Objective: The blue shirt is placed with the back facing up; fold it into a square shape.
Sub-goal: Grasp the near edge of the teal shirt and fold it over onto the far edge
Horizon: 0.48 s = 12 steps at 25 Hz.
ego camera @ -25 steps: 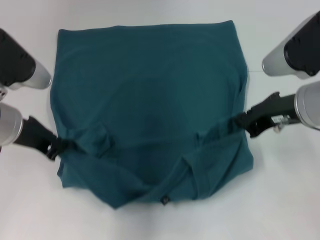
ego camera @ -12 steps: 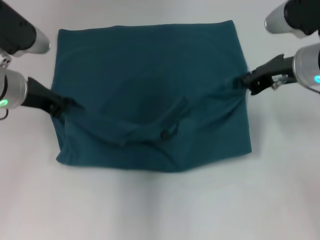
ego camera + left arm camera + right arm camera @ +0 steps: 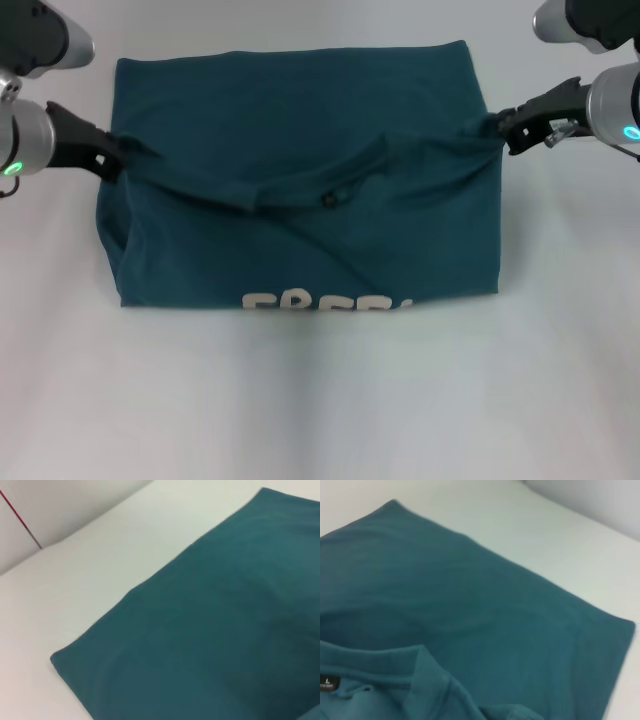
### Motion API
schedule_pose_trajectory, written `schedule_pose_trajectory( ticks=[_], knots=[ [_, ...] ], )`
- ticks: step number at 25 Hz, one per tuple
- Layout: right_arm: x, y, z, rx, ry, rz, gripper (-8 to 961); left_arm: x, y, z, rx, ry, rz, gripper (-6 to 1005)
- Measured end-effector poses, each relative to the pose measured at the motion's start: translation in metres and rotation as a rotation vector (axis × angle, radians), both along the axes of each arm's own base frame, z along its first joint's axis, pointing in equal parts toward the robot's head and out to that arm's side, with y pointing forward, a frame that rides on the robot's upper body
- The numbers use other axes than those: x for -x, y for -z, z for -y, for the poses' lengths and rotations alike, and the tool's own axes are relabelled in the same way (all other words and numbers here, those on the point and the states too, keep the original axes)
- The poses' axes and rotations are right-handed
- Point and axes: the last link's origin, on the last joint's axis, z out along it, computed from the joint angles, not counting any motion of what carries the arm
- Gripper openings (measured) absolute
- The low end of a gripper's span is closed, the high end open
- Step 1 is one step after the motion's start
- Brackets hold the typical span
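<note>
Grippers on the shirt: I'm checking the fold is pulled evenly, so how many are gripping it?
2. The left gripper pinches the blue shirt at its left edge; the right gripper pinches its right edge, both carrying the folded layer toward the far side.

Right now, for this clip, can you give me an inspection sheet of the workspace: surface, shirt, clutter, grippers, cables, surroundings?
Surface: plain white table, bare around the cloth.
Job's things: blue shirt lying partly folded; its near part is lifted and carried toward the far edge, sagging in the middle between the two grippers; white lettering shows along the near fold; collar with a small dark tag lies on top.
Clutter: nothing seen.
Grippers: left gripper pinches the shirt's left edge; right gripper pinches the right edge; both sit level with each other.
Cables: thin red line in the left wrist view, possibly a cable.
Surroundings: pale wall beyond the table.
</note>
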Motion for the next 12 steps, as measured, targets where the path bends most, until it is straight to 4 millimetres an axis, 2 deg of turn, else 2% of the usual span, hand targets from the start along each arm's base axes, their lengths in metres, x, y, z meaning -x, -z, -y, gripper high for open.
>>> schedule_pose_trajectory(
  ticks=[12],
  knots=[
    [-0.004, -0.010, -0.020, -0.095, -0.024, -0.001, 16, -0.004, 0.001, -0.015, -0.108, 0.053, 0.015, 37]
  ],
)
